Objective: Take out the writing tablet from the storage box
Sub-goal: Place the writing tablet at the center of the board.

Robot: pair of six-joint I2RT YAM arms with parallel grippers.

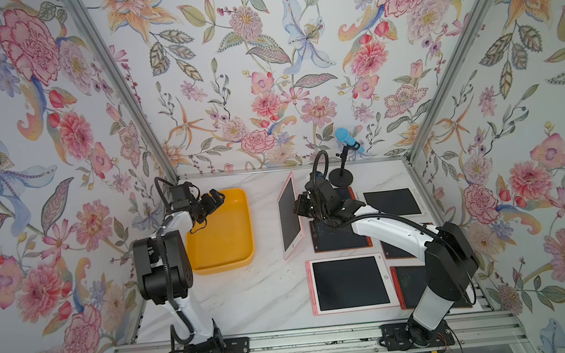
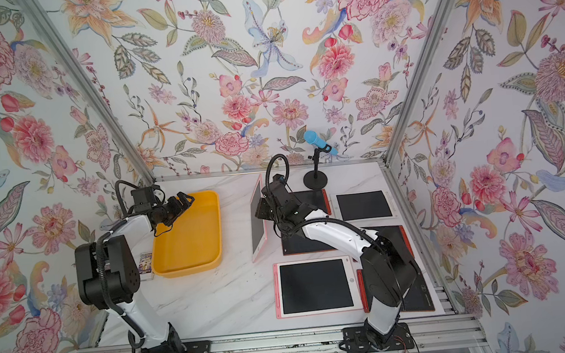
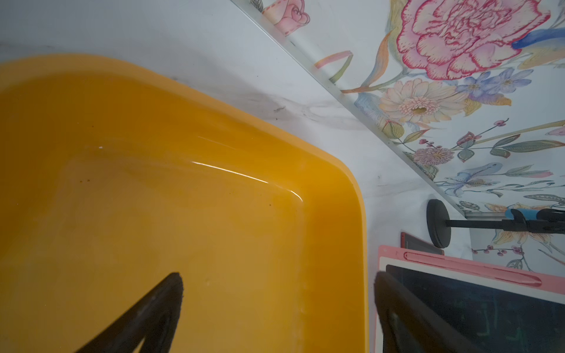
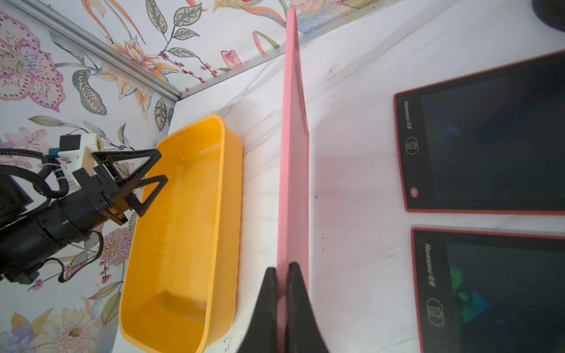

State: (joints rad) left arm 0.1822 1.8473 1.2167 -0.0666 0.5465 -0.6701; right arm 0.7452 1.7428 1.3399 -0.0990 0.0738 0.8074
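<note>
The white marble-patterned table carries the shallow yellow-orange plastic storage box on its left half. The pink-framed dark-screened writing tablet stands on edge outside the box, just to its right. The right gripper is clamped on the tablet's edge. The left gripper hovers over the box's far corner, jaws spread wide, holding nothing.

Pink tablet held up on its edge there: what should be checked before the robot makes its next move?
1. Right gripper shut on the pink tablet edge: ok.
2. Tablet clear of the storage box, which is empty: ok.
3. Left gripper open, holding nothing, apart from the tablet: ok.
4. Bare table between box and flat tablets for setting down: ok.
5. Tablet's lower edge touching the table: cannot tell.
</note>
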